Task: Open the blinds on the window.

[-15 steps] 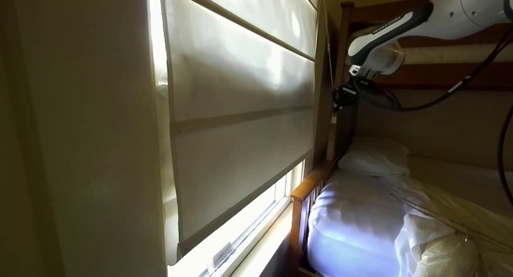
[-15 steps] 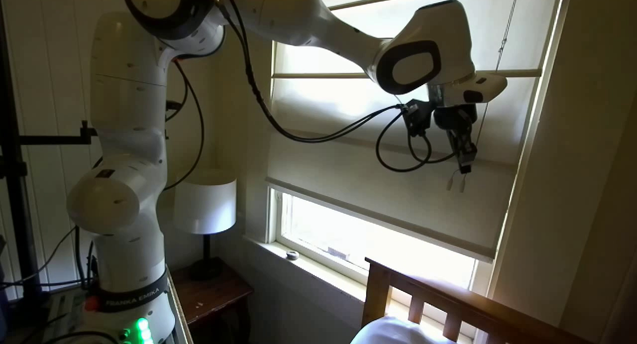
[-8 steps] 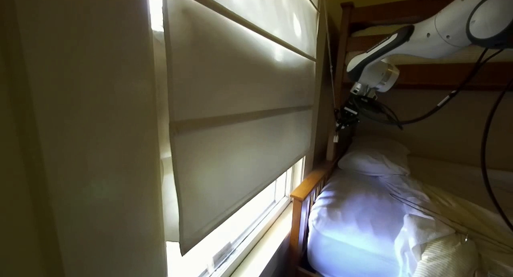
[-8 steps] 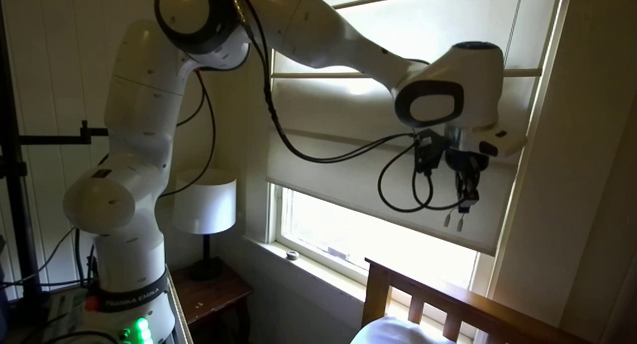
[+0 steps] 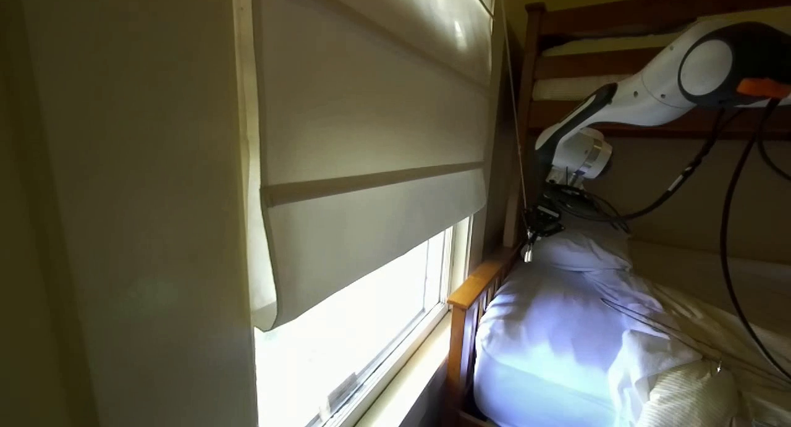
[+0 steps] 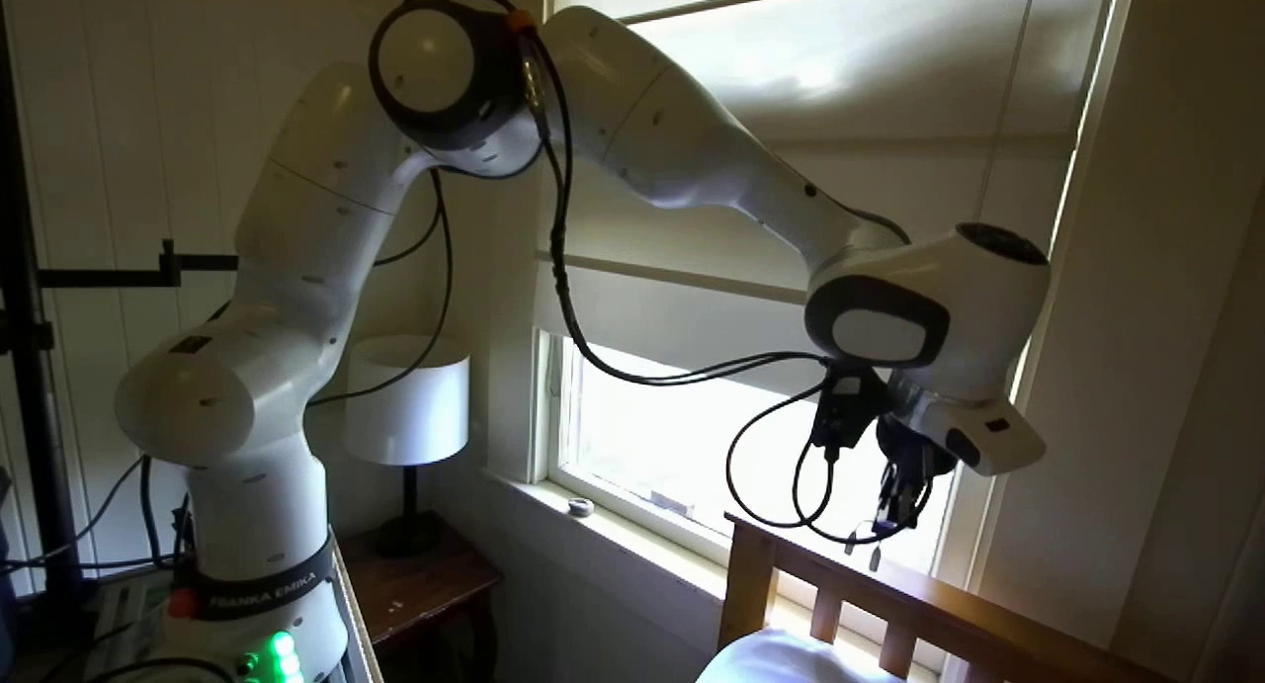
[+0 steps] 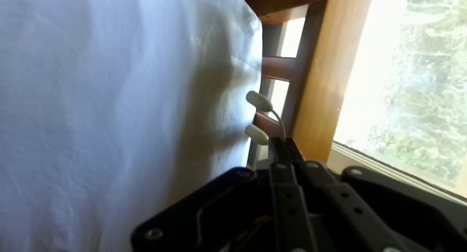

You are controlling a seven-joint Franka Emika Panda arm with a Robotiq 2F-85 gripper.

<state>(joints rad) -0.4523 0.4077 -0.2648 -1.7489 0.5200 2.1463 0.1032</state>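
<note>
Two tassels are seen past the tightly closed tool, whose pinched cord could be lost through slipping, letting the blinds, at left over the upper window, be dropped.

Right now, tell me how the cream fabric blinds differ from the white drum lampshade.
The cream fabric blinds hang in wide, ribbed panels; the white drum lampshade is round. The blinds are much larger than the lampshade. The blinds partly cover the bright glass window; the lampshade tops a dark stem. Both are pale.
</note>
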